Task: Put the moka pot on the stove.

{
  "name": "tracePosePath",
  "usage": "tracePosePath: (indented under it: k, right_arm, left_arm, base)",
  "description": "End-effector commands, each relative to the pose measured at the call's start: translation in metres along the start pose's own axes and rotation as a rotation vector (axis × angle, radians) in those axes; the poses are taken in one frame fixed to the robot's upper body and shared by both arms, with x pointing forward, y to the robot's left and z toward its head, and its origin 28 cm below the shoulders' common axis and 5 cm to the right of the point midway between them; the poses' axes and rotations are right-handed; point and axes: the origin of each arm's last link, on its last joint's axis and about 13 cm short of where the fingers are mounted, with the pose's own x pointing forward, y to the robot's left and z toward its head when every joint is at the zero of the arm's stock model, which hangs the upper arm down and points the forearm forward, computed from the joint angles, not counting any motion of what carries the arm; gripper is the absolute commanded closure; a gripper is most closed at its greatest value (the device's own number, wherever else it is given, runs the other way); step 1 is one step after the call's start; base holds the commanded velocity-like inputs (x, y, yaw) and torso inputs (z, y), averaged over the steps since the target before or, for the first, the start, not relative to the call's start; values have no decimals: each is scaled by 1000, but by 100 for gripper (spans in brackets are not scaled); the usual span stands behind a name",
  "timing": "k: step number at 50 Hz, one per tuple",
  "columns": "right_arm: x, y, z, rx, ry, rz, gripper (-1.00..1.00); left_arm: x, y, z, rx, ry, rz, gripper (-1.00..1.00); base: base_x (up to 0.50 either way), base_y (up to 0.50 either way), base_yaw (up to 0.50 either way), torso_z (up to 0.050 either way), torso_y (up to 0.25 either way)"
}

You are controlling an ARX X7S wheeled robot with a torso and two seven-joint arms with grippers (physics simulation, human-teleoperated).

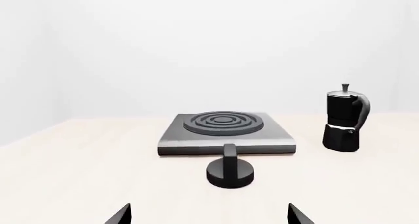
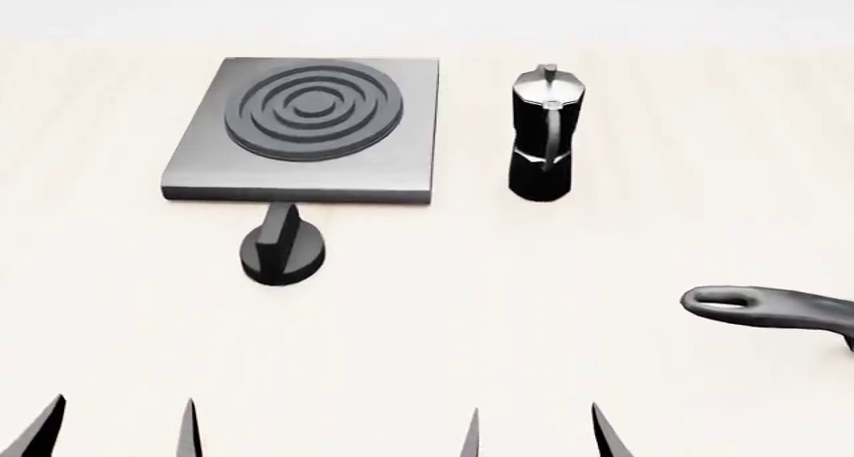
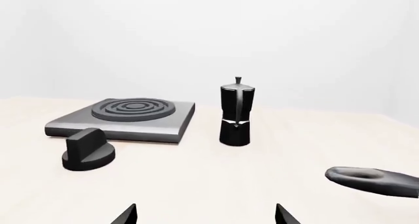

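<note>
Both grippers are hanging low over the pale table (image 2: 561,367), with only their fingertips showing. The left gripper (image 2: 118,427) is holding its tips spread apart with nothing between them, and the right gripper (image 2: 534,432) is doing the same.

The pot (image 2: 542,134) is standing upright on the table, well ahead of the right gripper and roughly in line with it, its handle facing back toward the robot. It is sitting just beside the stove (image 2: 304,129), apart from it, on the side away from the left gripper. The stove is lying flat ahead of the left gripper and a little toward the right one, its ring burner bare.

A black dial (image 2: 282,250) is resting between the left gripper and the stove's near edge, close against that edge. A dark pan handle (image 2: 767,307) is poking in ahead of the right gripper on its outer side, well apart from the pot.
</note>
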Motion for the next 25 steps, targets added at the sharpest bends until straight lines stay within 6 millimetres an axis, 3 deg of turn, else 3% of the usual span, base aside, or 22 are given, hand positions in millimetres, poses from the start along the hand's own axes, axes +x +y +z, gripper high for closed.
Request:
tracePosePath:
  k: [1,25]
  right_arm:
    - [0,1,1,-3,-5,5,-100]
    - [2,0,0,0,0,0,-100]
  left_arm:
    - [1,0,1,0,-8,7,-100]
    - [2,2,1,-1,-3,17,-100]
  base:
    - [320,0,0,0,0]
    - [320,0,0,0,0]
